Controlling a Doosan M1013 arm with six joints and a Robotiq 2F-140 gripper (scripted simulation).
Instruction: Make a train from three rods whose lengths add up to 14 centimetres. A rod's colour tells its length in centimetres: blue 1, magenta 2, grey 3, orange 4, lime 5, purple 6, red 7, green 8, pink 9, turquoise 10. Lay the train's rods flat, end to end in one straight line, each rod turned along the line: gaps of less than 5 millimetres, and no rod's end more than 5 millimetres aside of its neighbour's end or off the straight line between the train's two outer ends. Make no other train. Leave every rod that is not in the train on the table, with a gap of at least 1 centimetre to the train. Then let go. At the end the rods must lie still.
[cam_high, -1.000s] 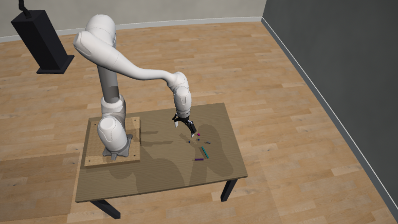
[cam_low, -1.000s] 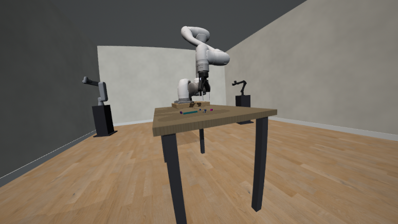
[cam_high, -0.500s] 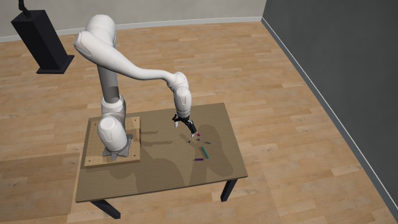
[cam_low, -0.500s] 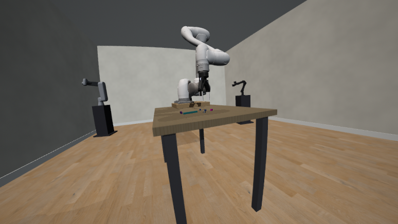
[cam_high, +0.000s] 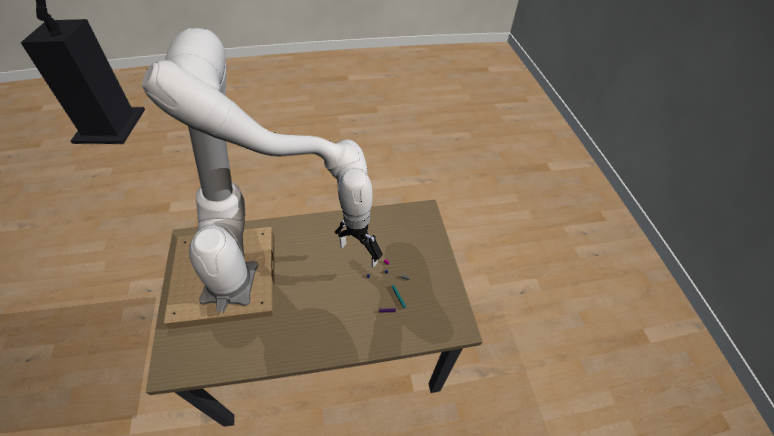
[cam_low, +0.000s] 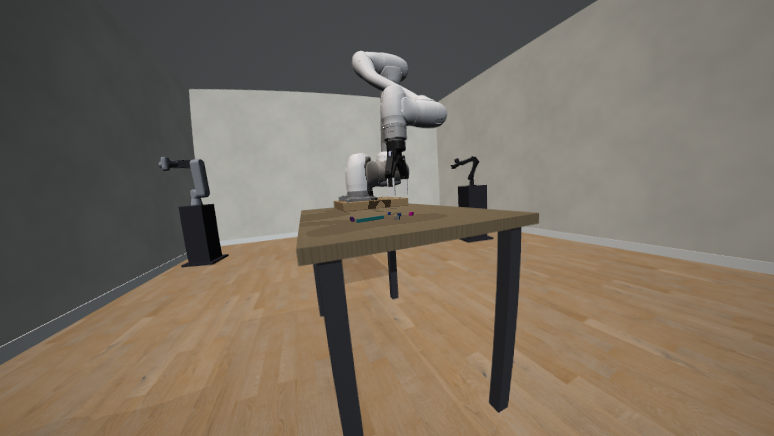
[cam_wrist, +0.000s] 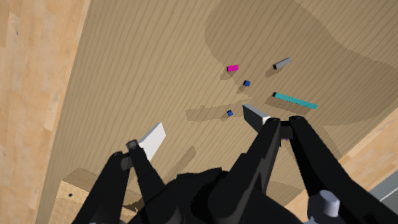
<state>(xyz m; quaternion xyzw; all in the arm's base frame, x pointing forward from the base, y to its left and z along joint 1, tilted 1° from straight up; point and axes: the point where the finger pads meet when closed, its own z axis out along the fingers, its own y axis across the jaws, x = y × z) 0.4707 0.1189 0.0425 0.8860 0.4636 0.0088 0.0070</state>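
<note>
The pincer is held above the table, its two fingers spread wide apart and nothing gripped between them. It is carried at the end of the white arm, and its tips are pointed down towards the wood. Six rods are seen on the table, all lower than the tips and spaced apart from one another.

In the wrist view, one blue rod is seen just beside the right-hand fingertip, on the side towards the other finger. The second blue rod is placed farther out, beyond that same fingertip, and the magenta rod is found near it, farther still from the pincer. The grey rod is set up and to the right of that fingertip, turned at a slant.

The turquoise rod is laid to the right of the fingertip in that view, slanted another way. The purple rod is mostly hidden there by the right-hand finger; in the top view it is shown below the pincer and a little to the right, past the turquoise rod and at an angle to it.

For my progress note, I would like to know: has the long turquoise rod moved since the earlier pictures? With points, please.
No, I see no movement: the long turquoise rod (cam_high: 399, 296) (cam_low: 369, 219) (cam_wrist: 296, 101) lies at the same place relative to the table's right edge in the top view.
</note>
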